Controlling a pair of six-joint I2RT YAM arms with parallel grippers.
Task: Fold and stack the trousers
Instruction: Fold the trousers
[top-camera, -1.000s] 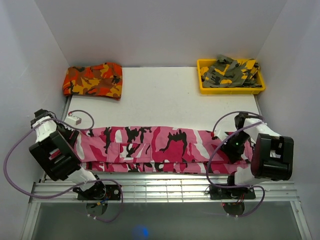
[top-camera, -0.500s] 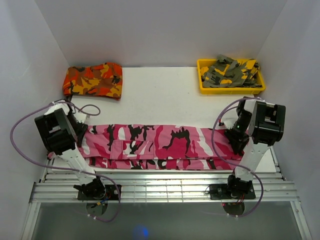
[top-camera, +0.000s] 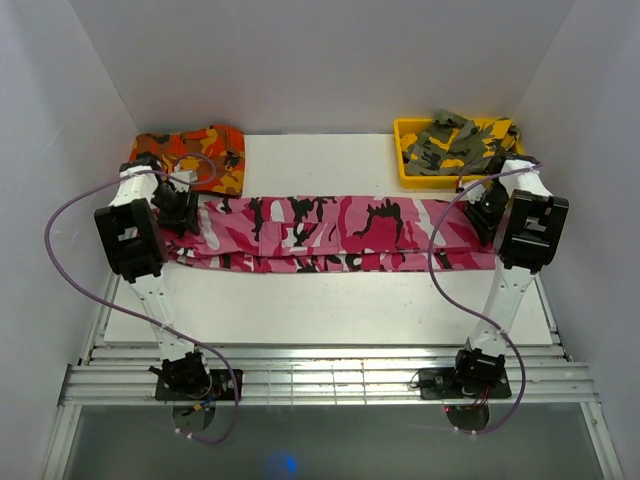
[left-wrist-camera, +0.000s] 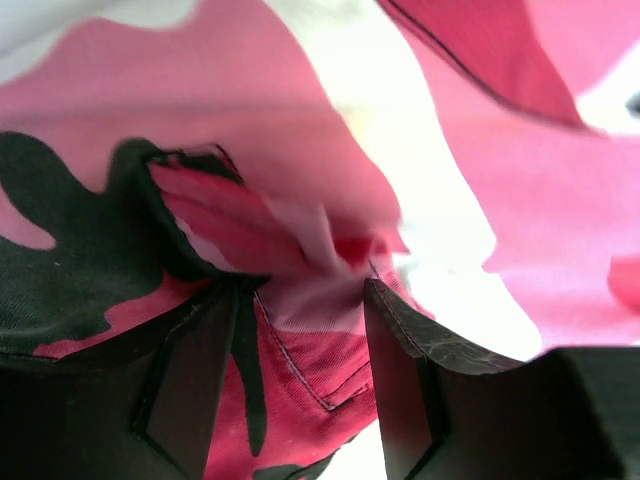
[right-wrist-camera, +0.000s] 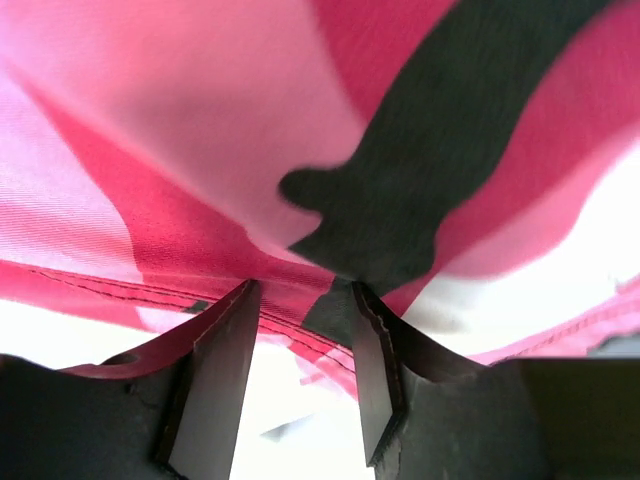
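Near part of table (top-camera: 320, 310): white surface. Beyond it, mid-table, the trousers (top-camera: 340, 232) run left to right as one long narrow band, doubled lengthwise, spanned between the two arms. Cannot tell whether the middle rests on the surface or hangs just off it. Left gripper (left-wrist-camera: 300, 350): fingers drawn in on a bunched fold with a stitched seam. Right gripper (right-wrist-camera: 300, 335): fingers narrow, pinching a hemmed edge at the other end. Handling, judged: light, limp woven cloth with no stiffness; it will sag and drift unless kept taut from both ends. Seams and hems give the firmest purchase; corners of the band look the best holds for the next fold. Appearance: pink, magenta and white patches with black blotches. Far left corner: orange-red camouflage trousers (top-camera: 190, 158), folded. Far right: yellow bin (top-camera: 405, 165) holding olive-grey camouflage trousers (top-camera: 460, 143).
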